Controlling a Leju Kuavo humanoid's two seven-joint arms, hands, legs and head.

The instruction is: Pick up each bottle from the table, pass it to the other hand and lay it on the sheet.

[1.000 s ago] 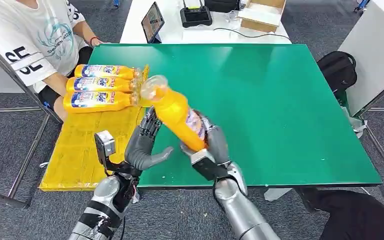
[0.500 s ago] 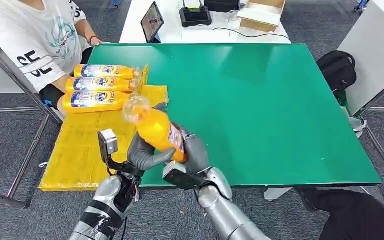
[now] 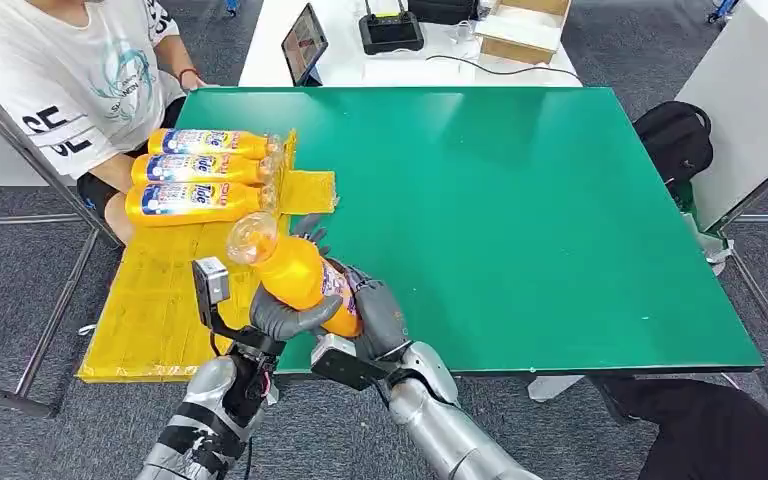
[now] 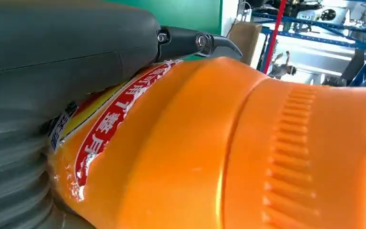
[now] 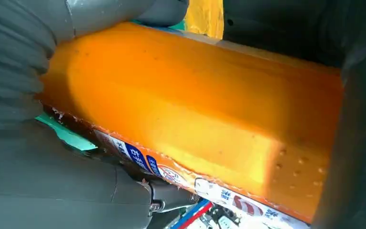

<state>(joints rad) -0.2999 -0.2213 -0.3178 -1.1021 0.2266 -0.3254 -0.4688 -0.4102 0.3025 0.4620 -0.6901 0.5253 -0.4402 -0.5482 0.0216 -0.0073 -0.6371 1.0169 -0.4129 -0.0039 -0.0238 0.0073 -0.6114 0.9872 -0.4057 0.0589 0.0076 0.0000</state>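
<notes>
An orange bottle (image 3: 298, 276) with a clear cap end is held tilted above the table's front edge, cap pointing toward the yellow sheet (image 3: 155, 300). My left hand (image 3: 282, 312) is still nearly open around the bottle's middle, its fingers outstretched behind it. My right hand (image 3: 378, 312) grips its lower end from the right. In the left wrist view the bottle (image 4: 228, 157) lies pressed against the palm. The right wrist view shows its labelled body (image 5: 195, 119) close up. Three more orange bottles (image 3: 198, 170) lie side by side at the sheet's far end.
The green table (image 3: 520, 200) stretches to the right. A seated person (image 3: 70, 80) is at the far left beside the sheet. A white desk behind holds a tablet (image 3: 305, 42), a black device and a cardboard box. A black bag (image 3: 675, 135) lies on the floor to the right.
My right hand has carried the bottle leftward and lower, into my left hand. The left hand's thumb and fingers are still nearly open around the bottle.
</notes>
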